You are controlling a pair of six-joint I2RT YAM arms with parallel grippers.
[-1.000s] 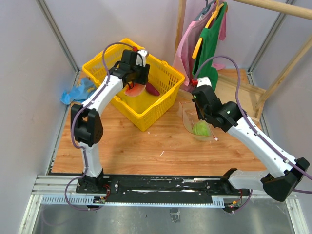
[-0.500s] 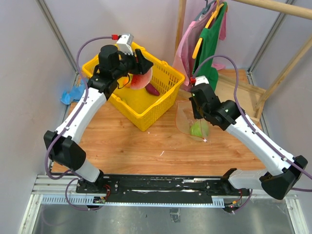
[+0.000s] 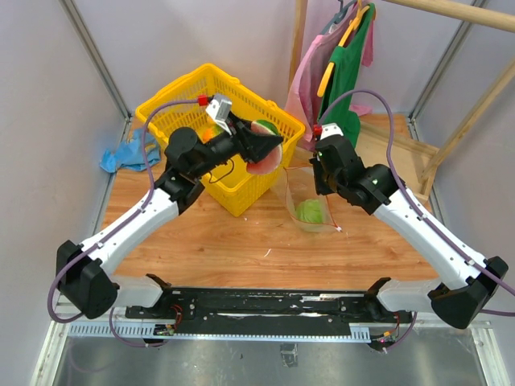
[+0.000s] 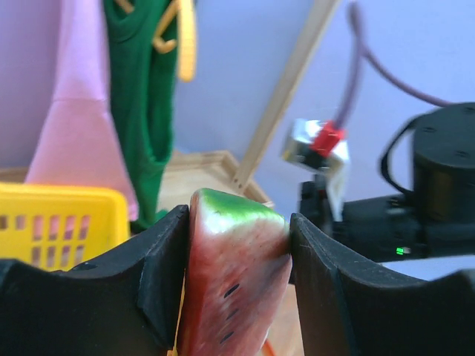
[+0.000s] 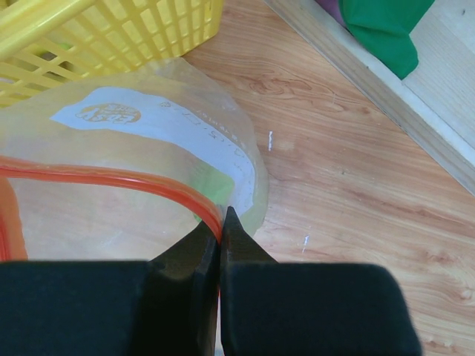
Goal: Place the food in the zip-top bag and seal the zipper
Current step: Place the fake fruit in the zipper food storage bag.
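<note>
My left gripper (image 3: 261,149) is shut on the red watermelon wedge (image 3: 264,154) and holds it in the air just left of the bag; in the left wrist view the wedge (image 4: 234,282) sits between both pads. My right gripper (image 3: 323,186) is shut on the red-orange zipper (image 5: 111,180) of the clear zip-top bag (image 3: 306,207) and holds its mouth open above the table. A green cabbage (image 3: 311,211) lies inside the bag. The bag's film (image 5: 148,159) covers the left and middle of the right wrist view. An orange fruit (image 3: 211,131) shows in the yellow basket.
The yellow basket (image 3: 181,100) stands at the back left, its corner also in the right wrist view (image 5: 104,37). Green and pink clothes (image 3: 342,64) hang at the back right over a wooden ledge (image 3: 394,137). A blue cloth (image 3: 129,153) lies at the left edge.
My left arm has lifted the watermelon wedge out of the basket and carried it right toward the bag. My right gripper shifted the bag slightly left.
</note>
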